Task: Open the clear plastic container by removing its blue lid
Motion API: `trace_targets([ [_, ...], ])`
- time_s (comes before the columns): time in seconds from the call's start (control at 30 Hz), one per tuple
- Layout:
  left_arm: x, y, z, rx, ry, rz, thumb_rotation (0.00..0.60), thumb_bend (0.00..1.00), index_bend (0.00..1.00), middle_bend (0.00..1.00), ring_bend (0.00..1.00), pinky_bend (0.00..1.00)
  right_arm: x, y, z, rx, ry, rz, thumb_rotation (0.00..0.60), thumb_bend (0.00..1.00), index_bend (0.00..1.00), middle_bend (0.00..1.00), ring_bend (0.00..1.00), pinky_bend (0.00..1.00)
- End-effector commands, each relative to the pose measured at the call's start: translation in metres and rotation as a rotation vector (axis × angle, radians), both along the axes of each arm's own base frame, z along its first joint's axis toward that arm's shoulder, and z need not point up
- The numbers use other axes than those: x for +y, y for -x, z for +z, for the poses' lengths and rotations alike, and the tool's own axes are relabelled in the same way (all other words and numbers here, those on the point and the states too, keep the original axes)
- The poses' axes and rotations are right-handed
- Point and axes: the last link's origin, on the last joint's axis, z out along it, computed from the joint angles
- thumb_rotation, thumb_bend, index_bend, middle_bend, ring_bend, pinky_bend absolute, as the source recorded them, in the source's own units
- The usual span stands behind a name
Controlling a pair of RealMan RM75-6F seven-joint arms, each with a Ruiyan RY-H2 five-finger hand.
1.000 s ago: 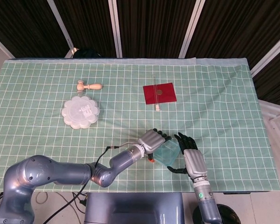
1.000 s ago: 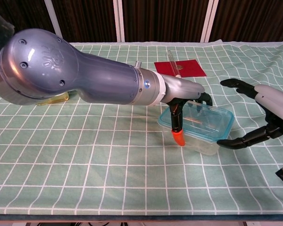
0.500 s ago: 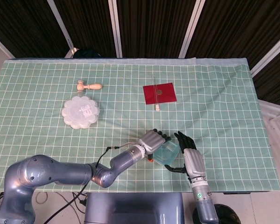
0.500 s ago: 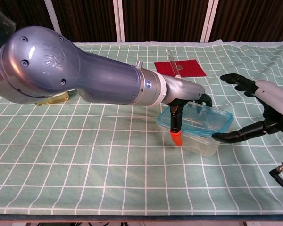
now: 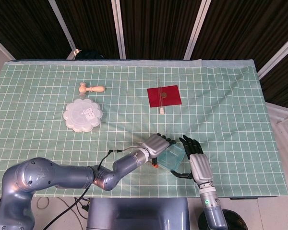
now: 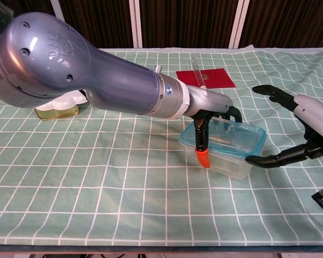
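Left hand (image 6: 212,115) is draped over the near-left corner of the clear rectangular plastic container (image 6: 226,149), fingers hooked on its thin blue lid (image 6: 222,137), lower centre of the frame. Right hand (image 6: 301,131) hangs spread and empty beside it. Looks light, slick and flexy, so I'd peel at a corner while bracing the tub.

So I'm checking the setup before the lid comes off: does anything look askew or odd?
Yes: the clear plastic container sits tilted, its blue lid slanting instead of level, between the left hand and right hand.
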Motion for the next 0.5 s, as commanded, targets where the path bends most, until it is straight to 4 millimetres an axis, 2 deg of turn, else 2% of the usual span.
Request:
trace_targets([
  [0.03, -0.0007, -0.0002, -0.0004, 0.004, 0.005, -0.002, 0.600, 0.01, 0.10, 0.15, 0.18, 0.33, -0.0011, -0.0011, -0.0007, -0.006, 0.003, 0.002, 0.600, 0.26, 0.00, 0.00, 0.00, 0.00],
  [0.3, 0.0000, -0.0005, -0.0005, 0.020, 0.001, -0.023, 0.600, 0.00, 0.05, 0.10, 0.13, 0.28, -0.0037, -0.0015, -0.0033, -0.013, 0.015, 0.000, 0.600, 0.26, 0.00, 0.00, 0.00, 0.00],
  [0.5, 0.0015, -0.0002, 0.0010, 0.025, -0.013, -0.027, 0.600, 0.00, 0.05, 0.09, 0.12, 0.27, -0.0053, -0.0027, -0.0036, -0.025, 0.018, -0.008, 0.600, 0.26, 0.00, 0.00, 0.00, 0.00],
])
